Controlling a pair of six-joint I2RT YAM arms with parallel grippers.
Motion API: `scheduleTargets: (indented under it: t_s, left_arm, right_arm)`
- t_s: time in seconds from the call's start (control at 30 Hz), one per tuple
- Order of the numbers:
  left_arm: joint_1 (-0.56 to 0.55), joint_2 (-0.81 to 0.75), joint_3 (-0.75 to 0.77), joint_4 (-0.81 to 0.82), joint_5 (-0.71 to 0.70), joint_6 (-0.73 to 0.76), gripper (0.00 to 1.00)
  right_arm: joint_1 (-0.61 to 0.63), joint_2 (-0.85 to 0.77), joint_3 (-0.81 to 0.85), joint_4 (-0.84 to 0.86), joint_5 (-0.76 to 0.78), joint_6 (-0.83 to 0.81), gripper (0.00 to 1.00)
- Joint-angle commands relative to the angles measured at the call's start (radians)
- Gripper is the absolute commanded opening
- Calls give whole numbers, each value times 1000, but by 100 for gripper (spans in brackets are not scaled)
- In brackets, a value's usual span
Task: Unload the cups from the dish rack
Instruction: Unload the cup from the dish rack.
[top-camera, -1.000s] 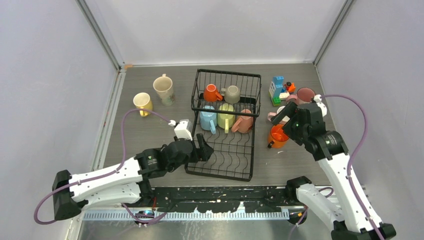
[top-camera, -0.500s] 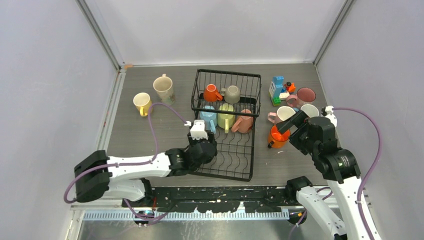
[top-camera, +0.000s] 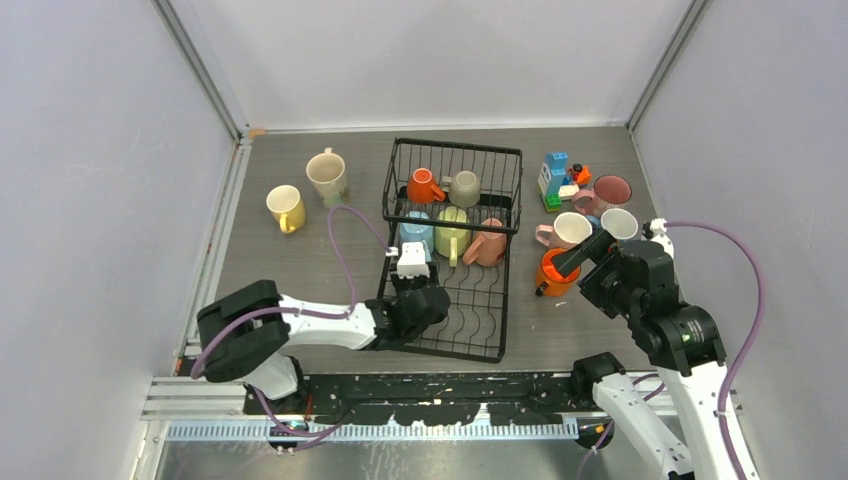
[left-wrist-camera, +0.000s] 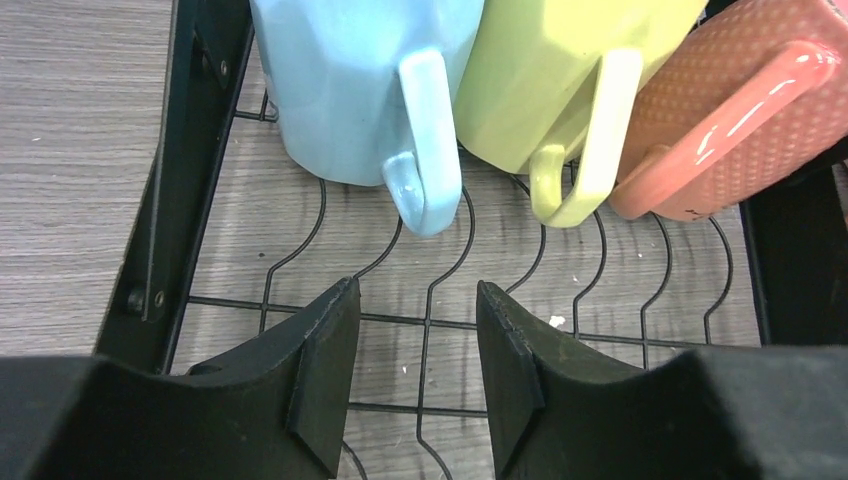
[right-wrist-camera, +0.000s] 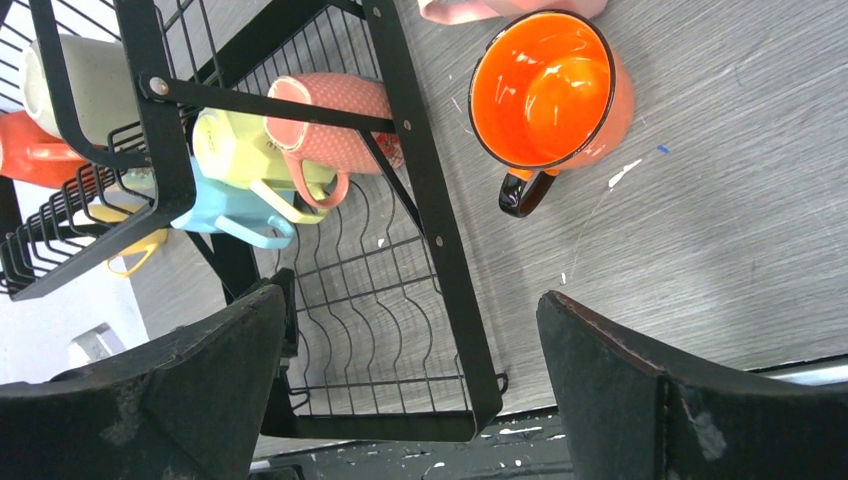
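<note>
Left hand in the black wire dish rack, its fingers narrowly apart and holding nothing; right hand spread wide and empty.
The left hand sits low over the rack's wavy-wire tray, pointing at the handle of a light blue ceramic mug just ahead of it but not touching. Beside that mug lie a yellow-green ceramic mug and a pink dotted ceramic mug, all three tipped with handles toward the hand. Further back, the tall basket section holds an orange mug and a grey-beige mug. The right hand hovers above the grey wood-grain bench beside the rack, near an upright orange mug with a black handle. A yellow mug and a cream mug stand on the bench left of the rack.
</note>
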Motion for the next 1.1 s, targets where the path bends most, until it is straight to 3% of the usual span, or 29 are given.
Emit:
scheduleTargets:
  t_s: [0.0, 0.67, 1.07]
  left_arm:
    - [24, 41, 35, 150, -81, -3, 47]
    - [136, 161, 71, 221, 46, -6, 47]
    - [146, 153, 60, 231, 69, 18, 27]
  right_arm:
    - [-4, -20, 35, -2, -22, -2, 100]
    - [-4, -47, 3, -2, -43, -5, 100]
    - [-4, -53, -30, 14, -48, -6, 100]
